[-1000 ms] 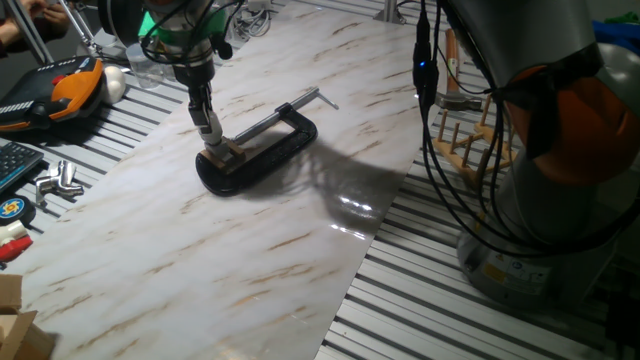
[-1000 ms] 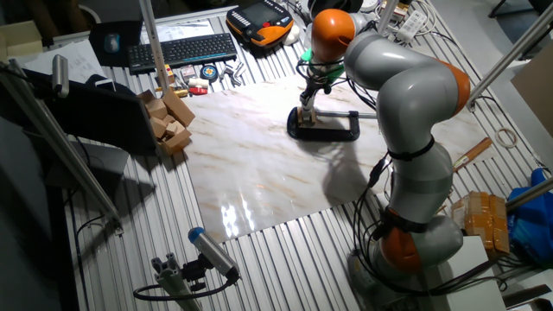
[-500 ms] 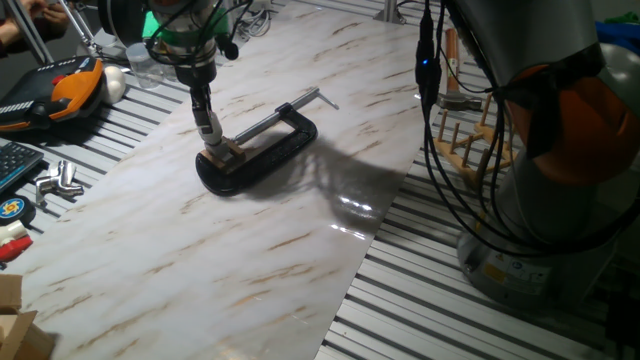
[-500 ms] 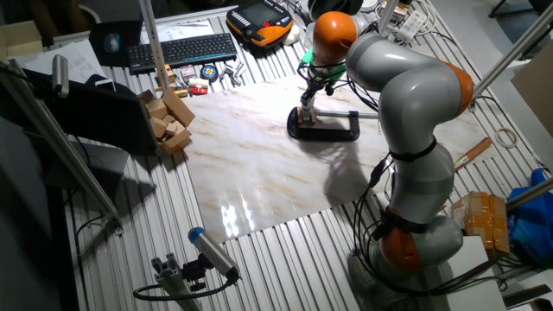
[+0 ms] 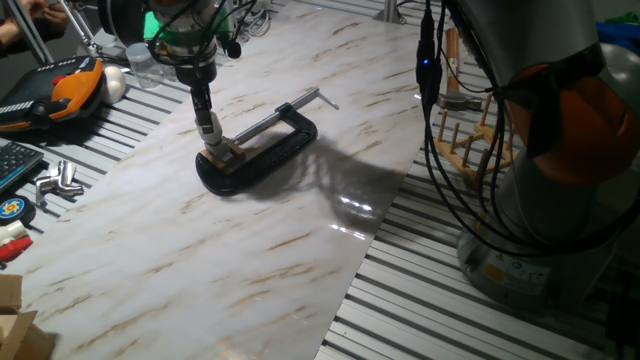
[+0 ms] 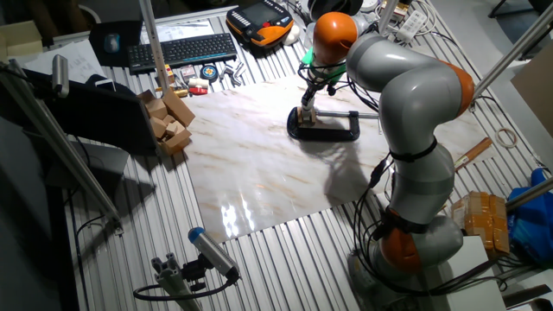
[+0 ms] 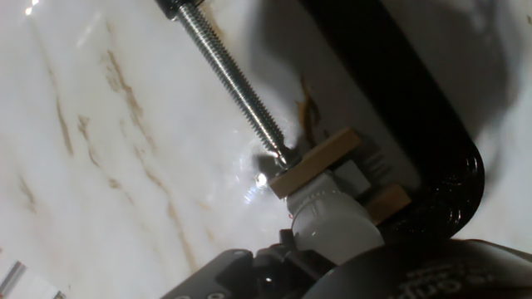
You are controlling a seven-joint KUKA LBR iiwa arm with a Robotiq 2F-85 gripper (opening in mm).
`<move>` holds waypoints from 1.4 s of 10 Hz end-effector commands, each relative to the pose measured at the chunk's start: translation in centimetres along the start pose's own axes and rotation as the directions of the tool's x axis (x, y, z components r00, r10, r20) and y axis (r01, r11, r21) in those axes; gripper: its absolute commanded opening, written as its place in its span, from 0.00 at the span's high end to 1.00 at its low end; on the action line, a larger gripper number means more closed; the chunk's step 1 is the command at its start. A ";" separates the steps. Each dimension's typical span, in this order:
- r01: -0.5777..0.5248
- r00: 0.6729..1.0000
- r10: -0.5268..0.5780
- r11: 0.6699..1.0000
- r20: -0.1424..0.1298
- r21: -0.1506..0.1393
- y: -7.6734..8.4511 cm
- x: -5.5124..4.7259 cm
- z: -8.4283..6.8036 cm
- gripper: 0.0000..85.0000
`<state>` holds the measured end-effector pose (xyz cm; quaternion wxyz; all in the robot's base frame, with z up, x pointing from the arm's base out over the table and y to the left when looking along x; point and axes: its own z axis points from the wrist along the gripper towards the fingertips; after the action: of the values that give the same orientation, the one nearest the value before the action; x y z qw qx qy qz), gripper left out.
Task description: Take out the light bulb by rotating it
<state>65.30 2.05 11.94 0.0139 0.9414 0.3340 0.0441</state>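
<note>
The light bulb [image 7: 334, 223] is small and frosted white, and stands base-down in a tan wooden socket block [image 7: 317, 163]. A black C-clamp [image 5: 262, 152] holds that block on the marble board, with its screw [image 7: 232, 80] pressing against the block's side. My gripper [image 5: 209, 133] points straight down over the block, its fingers shut around the bulb. From the other fixed view, the gripper [image 6: 307, 111] sits at the clamp's [image 6: 328, 130] left end. The bulb's screw base is hidden inside the block.
An orange-and-black pendant [image 5: 68, 88] and a white egg-shaped object [image 5: 116, 83] lie left of the marble board [image 5: 250, 250]. A wooden peg rack [image 5: 465, 140] stands off its right edge. A keyboard [image 6: 181, 50] and stacked wooden blocks [image 6: 168, 121] lie beyond.
The wrist has turned slightly about its vertical axis over the block, and its cables have swung a little. Clamp and block have not moved.
</note>
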 end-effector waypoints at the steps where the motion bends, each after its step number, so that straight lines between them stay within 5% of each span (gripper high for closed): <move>1: 0.014 1.000 -0.014 1.000 0.003 0.003 0.0 0.0 0.0 1.00; 10: 0.186 0.982 -0.188 0.981 0.036 0.054 0.0 0.0 0.1 1.00; 14: 0.266 0.964 -0.267 0.962 0.014 0.054 -0.1 0.0 0.1 1.00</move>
<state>65.25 2.09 11.83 -0.0012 0.8883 0.4587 0.0238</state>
